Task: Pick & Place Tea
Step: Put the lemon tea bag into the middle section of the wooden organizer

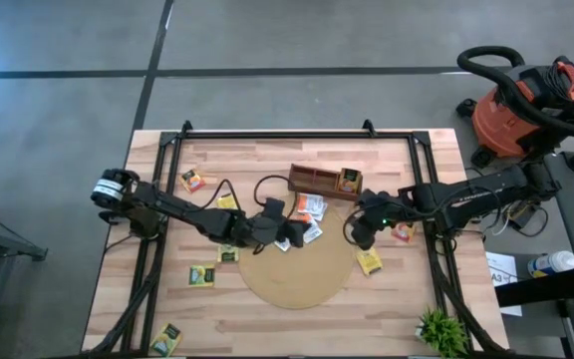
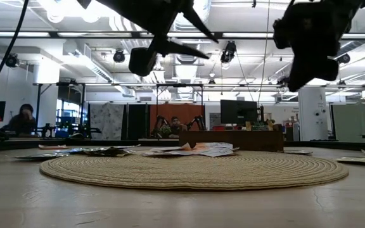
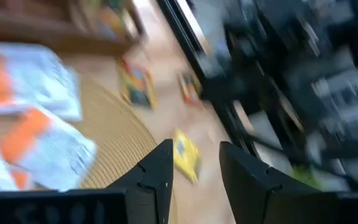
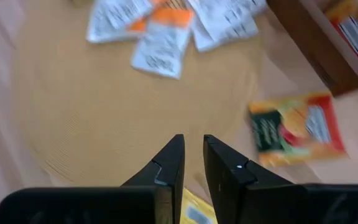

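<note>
While both my arms hang above the table, the long brown wooden compartment box (image 1: 324,180) lies at the far edge of the round mat (image 1: 297,274), with a yellow-and-green tea sachet (image 1: 349,179) in its right-end compartment; what the other compartments hold I cannot tell. The mat is tan, woven in ridged concentric rings, and sits on a pale wood-plank table (image 1: 267,329). A loose cluster of flat white-and-orange paper sachets (image 1: 307,214) overlaps on the mat's far rim, just in front of the box. Further yellow sachets lie scattered on the bare wood: one (image 1: 370,261) at the mat's right edge, one (image 1: 201,275) to the mat's left, one (image 1: 165,339) near the front left corner, and an orange-toned one (image 1: 192,179) toward the far left. My left gripper (image 3: 194,168) hovers over the middle of the mat beside the cluster, fingers parted with a clear gap, holding nothing. My right gripper (image 4: 193,158) hovers over the mat's right edge, its fingers (image 4: 173,158) nearly together with only a thin slit between them, empty and touching nothing.
</note>
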`<state>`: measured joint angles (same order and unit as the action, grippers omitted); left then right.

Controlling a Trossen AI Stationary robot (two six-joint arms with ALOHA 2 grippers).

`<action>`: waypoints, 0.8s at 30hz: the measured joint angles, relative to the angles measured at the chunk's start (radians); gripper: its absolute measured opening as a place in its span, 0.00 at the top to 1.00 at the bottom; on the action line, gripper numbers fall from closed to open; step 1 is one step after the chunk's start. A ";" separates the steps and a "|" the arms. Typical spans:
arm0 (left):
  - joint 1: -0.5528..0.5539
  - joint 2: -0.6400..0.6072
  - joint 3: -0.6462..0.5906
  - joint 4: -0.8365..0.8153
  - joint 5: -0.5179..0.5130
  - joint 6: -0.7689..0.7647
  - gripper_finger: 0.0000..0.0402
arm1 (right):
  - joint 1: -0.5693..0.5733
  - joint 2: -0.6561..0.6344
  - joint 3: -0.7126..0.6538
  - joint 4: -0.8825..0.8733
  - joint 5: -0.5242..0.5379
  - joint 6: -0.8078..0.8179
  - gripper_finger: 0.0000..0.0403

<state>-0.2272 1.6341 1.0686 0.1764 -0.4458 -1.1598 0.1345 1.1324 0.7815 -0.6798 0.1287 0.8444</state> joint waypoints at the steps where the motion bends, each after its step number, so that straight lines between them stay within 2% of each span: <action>1: 0.000 0.001 0.002 0.007 0.044 0.018 0.69 | 0.000 0.000 0.000 -0.025 -0.004 0.006 0.85; 5: -0.003 0.010 0.012 0.041 0.083 0.085 0.69 | 0.000 0.000 0.000 -0.135 -0.042 0.011 0.85; 14: 0.003 0.017 0.025 0.050 0.049 0.145 0.69 | 0.002 0.038 -0.007 -0.266 -0.200 0.065 0.85; 18: 0.003 0.018 0.025 0.049 0.049 0.159 0.69 | 0.018 0.103 -0.016 -0.266 -0.279 0.054 0.85; 24: 0.006 0.037 0.023 0.048 0.041 0.252 0.69 | 0.036 0.250 -0.023 -0.261 -0.288 -0.022 0.85</action>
<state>-0.2214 1.6714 1.0916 0.2245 -0.4053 -0.9078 0.1708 1.3825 0.7586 -0.9407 -0.1592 0.8227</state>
